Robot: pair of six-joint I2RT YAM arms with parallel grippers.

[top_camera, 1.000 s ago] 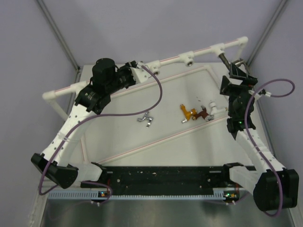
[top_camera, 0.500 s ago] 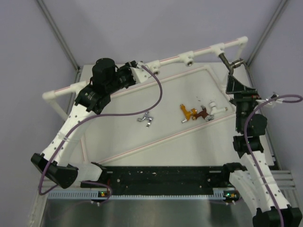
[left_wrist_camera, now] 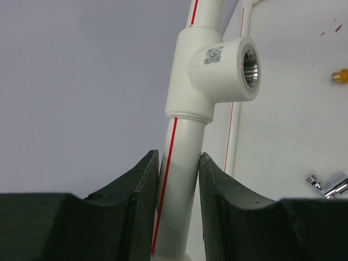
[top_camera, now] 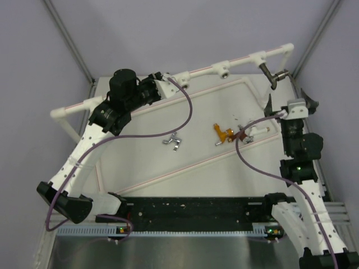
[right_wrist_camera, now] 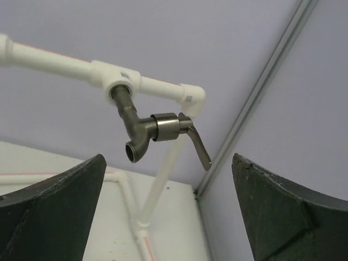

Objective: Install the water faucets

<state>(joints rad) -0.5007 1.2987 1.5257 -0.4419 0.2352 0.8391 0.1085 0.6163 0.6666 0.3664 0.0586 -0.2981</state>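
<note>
Across the far edge of the table (top_camera: 224, 174): white pipe frame (top_camera: 199, 71), red stripe along it, raised off the surface.

Left arm reaches to the frame's left-middle stretch. Right arm stands at the right side, and its purple cable (top_camera: 252, 162) loops over the table, passing just beside the cluster of small faucets.

Left gripper (left_wrist_camera: 178, 163): clamped on the pipe, both fingers (left_wrist_camera: 136, 185) pressed against it. Just past the fingertips is a tee socket (left_wrist_camera: 231, 62), QR label on it, with its metal-threaded hole facing the table side.

Right gripper (right_wrist_camera: 168, 160): spread wide, holding nothing, touching nothing.

Dark grey faucet (right_wrist_camera: 155, 129): screwed into the end socket (right_wrist_camera: 120, 81) next to the frame's right corner elbow. Seen from the right wrist, the spout mouth points down-left and the lever hangs down to the right. It sits apart from the right gripper, between the fingers only in line of sight.

Loose on the table:
- silver faucet (top_camera: 173, 141): alone near centre, well apart from the others
- orange-gold faucet (top_camera: 222, 133), reddish-brown faucet (top_camera: 242, 135), white faucet (top_camera: 255, 129): tight row right of centre; can't tell whether they touch
</note>
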